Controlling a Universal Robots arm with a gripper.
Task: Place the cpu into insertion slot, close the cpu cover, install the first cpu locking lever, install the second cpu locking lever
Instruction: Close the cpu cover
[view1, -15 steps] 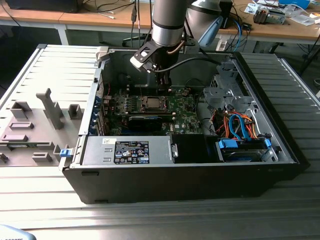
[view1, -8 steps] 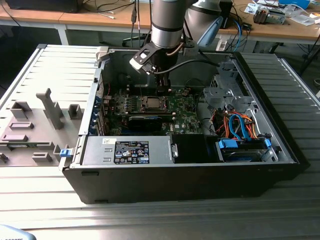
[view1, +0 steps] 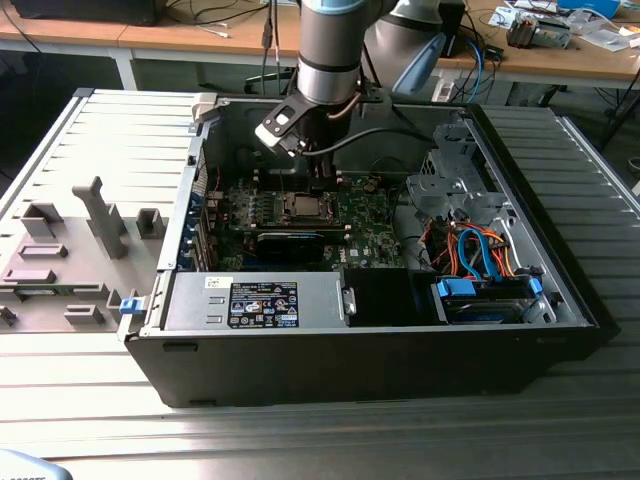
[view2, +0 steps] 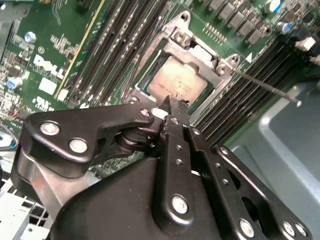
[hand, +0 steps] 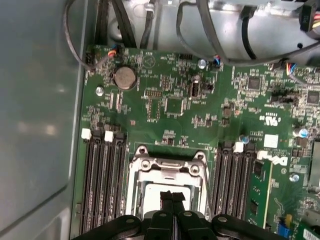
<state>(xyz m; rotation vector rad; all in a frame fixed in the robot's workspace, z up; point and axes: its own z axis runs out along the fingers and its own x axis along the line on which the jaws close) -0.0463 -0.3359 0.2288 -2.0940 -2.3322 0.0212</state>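
The cpu (view2: 177, 82) lies flat in the insertion slot (view1: 302, 207) on the green board, its silvery-tan top showing in both wrist views. The cpu cover (view2: 151, 64), a silvery frame, lies down around the chip (hand: 149, 197) with the chip showing through its window; its far edge (hand: 167, 167) is plain to see. A thin metal lever rod (view2: 265, 87) sticks out sideways from the socket corner, standing free above the memory slots. My gripper (view2: 172, 103) hangs just above the chip's near edge, black fingers pressed together and holding nothing (hand: 172, 196).
Rows of black memory slots (hand: 102, 185) flank the socket on both sides. The grey case wall (hand: 40, 125) stands close by. A long black card (view1: 290, 240) lies in front of the socket, with orange and blue cables (view1: 470, 250) on the exterior view's right.
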